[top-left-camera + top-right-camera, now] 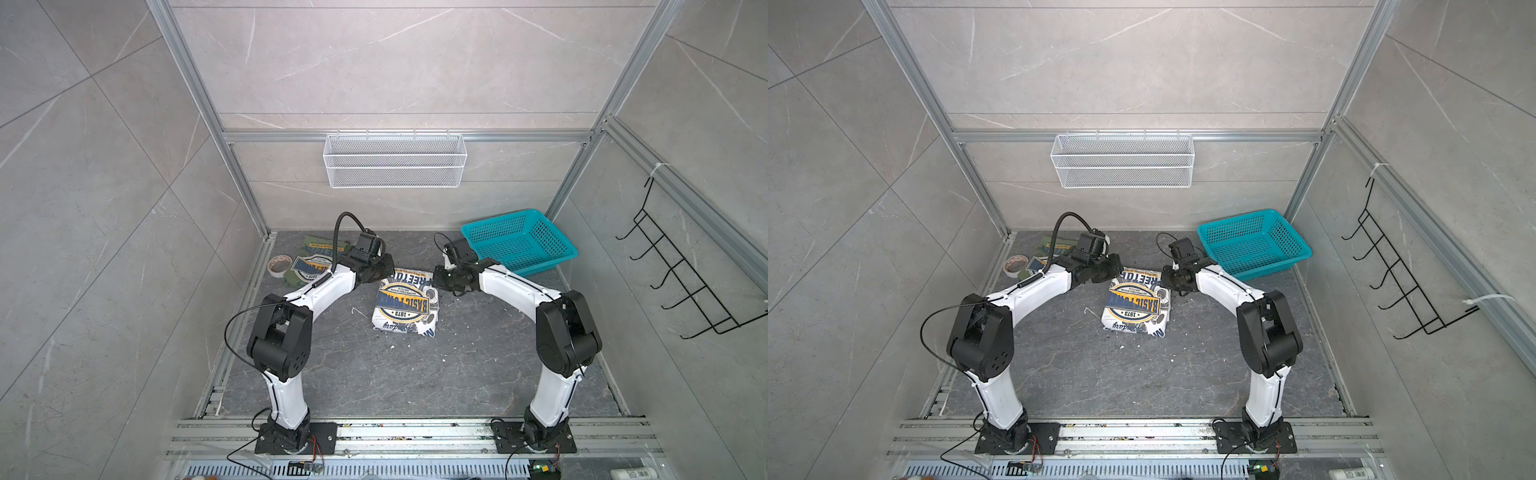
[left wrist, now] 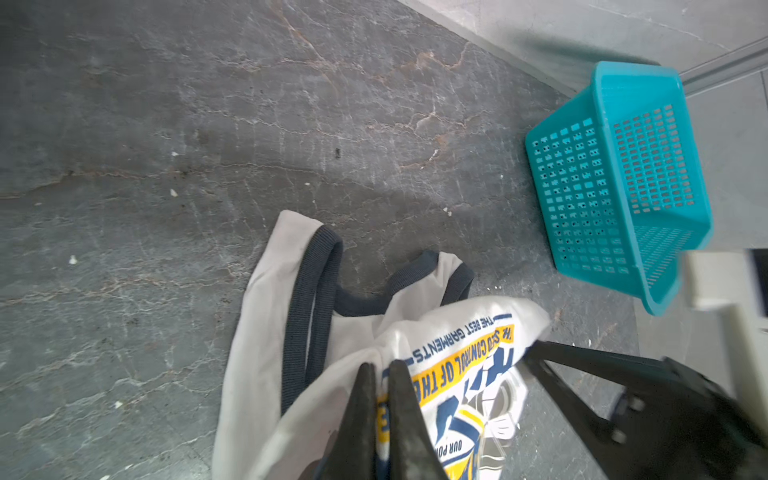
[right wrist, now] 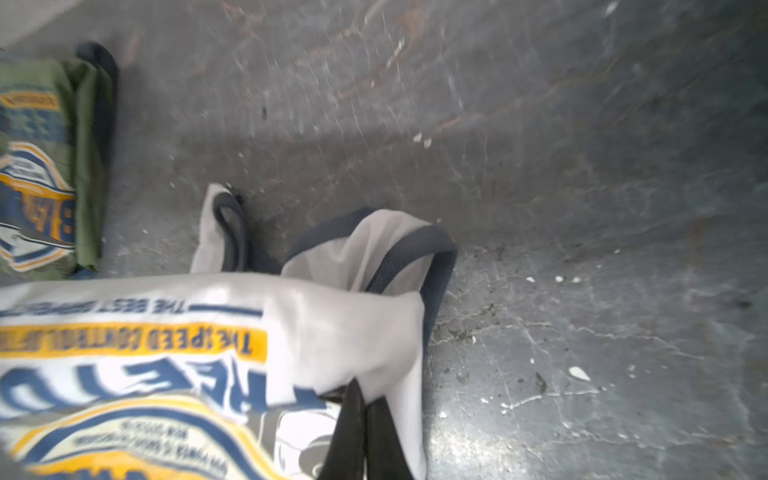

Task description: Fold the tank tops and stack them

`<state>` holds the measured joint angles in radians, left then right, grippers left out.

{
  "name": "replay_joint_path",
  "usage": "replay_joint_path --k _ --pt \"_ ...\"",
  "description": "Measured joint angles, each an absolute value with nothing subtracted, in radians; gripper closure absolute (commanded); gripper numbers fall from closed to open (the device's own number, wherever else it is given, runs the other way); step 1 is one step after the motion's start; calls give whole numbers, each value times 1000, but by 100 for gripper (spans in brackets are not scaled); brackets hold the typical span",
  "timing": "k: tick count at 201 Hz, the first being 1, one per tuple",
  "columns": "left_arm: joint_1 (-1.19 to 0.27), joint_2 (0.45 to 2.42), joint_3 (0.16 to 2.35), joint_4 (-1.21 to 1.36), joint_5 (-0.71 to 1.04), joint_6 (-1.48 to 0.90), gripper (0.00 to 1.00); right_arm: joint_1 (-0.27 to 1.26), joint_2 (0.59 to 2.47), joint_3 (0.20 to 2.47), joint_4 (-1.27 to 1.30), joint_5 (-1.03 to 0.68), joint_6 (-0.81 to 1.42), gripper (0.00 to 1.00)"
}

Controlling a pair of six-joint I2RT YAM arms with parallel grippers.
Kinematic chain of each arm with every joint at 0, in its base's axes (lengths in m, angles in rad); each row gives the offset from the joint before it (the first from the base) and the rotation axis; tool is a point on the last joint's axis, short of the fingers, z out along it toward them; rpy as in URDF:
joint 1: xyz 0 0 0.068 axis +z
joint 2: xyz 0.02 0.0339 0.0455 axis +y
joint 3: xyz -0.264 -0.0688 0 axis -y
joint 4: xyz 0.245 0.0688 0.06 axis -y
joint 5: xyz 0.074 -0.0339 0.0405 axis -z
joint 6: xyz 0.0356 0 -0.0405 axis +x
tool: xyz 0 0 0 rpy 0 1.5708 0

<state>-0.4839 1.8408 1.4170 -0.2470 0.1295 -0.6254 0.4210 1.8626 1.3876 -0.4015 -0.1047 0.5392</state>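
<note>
Left gripper [image 2: 381, 366] pinching white top [image 1: 405, 305] at its far edge, right gripper [image 3: 365, 395] pinching same edge at other corner, white top mid-table between both arms, graphic up, dark-trimmed straps beyond the pinched fold, olive top [image 1: 307, 266] folded far left, basket [image 1: 519, 245] far right

The near half of the desk [image 1: 374, 374] lies bare between the two arm bases, open from either side. The white top [image 1: 405, 305] fills the middle. The left hand [image 1: 390, 268] and right hand [image 1: 436, 275] pinch its far corners, which leaves only a short gap between them. Behind them a bare strip runs to the back wall. The basket [image 1: 519, 245] blocks the far right corner. The green top [image 1: 309, 266] and a tape roll [image 1: 279, 264] take the far left, partly under the left arm. A wire shelf [image 1: 395, 160] hangs on the back wall above.
</note>
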Motion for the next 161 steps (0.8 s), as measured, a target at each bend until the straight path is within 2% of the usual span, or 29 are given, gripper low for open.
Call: replay_joint_path --k 27,64,115,127,161 --pt "-484 1878 1477 -248 113 -626 100 420 1860 1406 -405 -100 554 100" --pt "-484 2024 1645 -241 109 -626 100 413 1879 1453 -410 -73 561 100" --pt "-484 2258 1853 -279 139 -625 90 384 1964 1470 -415 -40 566 100" --pt "-484 2319 1911 -296 154 -625 82 379 1974 1470 -420 -31 569 100" --pt "-482 2439 2041 -369 168 -609 39 374 1975 1470 -439 -20 569 51"
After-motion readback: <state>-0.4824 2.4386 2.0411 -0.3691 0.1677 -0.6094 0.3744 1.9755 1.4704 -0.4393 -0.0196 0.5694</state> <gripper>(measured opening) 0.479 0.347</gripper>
